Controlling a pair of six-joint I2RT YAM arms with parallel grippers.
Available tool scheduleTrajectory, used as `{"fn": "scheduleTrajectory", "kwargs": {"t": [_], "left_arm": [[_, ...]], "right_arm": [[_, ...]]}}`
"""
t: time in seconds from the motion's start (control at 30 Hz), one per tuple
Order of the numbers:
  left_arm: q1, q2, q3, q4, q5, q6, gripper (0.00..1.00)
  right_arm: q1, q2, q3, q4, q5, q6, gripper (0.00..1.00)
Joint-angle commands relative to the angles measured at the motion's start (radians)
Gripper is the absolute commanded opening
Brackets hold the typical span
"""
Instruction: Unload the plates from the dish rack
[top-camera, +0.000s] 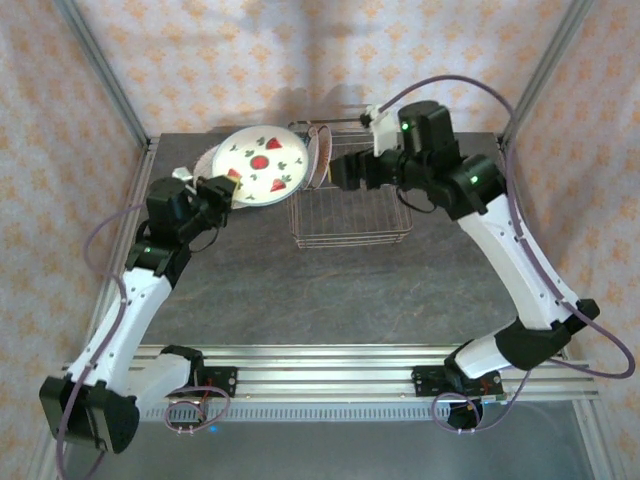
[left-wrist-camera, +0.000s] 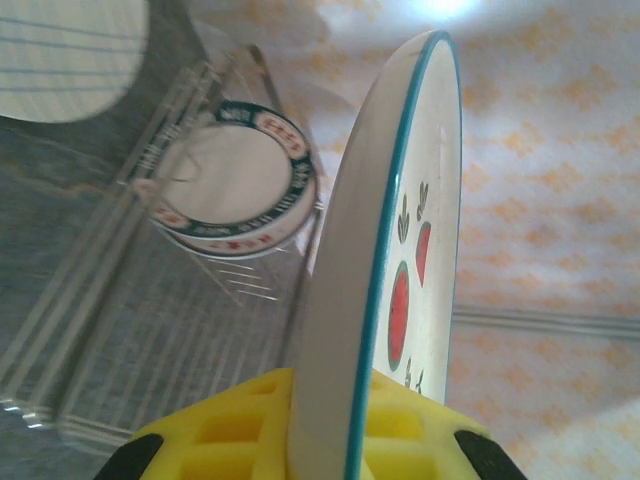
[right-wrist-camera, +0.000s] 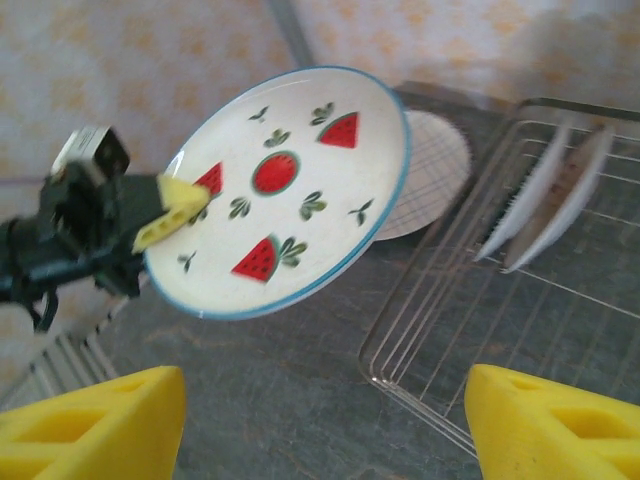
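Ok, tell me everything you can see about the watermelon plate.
The watermelon plate is round, white and glossy, ceramic by the look, with a thin teal rim. Its face carries red watermelon slices, a round one in the middle, and small green leaf sprigs. It hangs off the table, tilted with its face turned up, just left of the rack. The left gripper is shut on its lower-left rim, a yellow finger on each face. Nothing else touches it.

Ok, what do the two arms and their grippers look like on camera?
The left arm and right arm have white shells, black joints with small green lights, and a thin purple cable each. The left gripper and right gripper have blocky yellow fingers.
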Motion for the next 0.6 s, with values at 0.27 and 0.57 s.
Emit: {"fn": "scheduleTrajectory", "kwargs": {"t": [0.27,0.57], "left_arm": [[0.073,-0.295,-0.193,-0.156,-0.097,0.067,0.00],[0.073,-0.417,-0.301,-0.309,-0.187,0.140,0.00]], "right_arm": [[0.128,-0.079,-0.144,0.155,-0.022,-0.306,0.79],[0.138,-0.080,-0.176,0.154,-0.066,-0.339,0.80]]}}
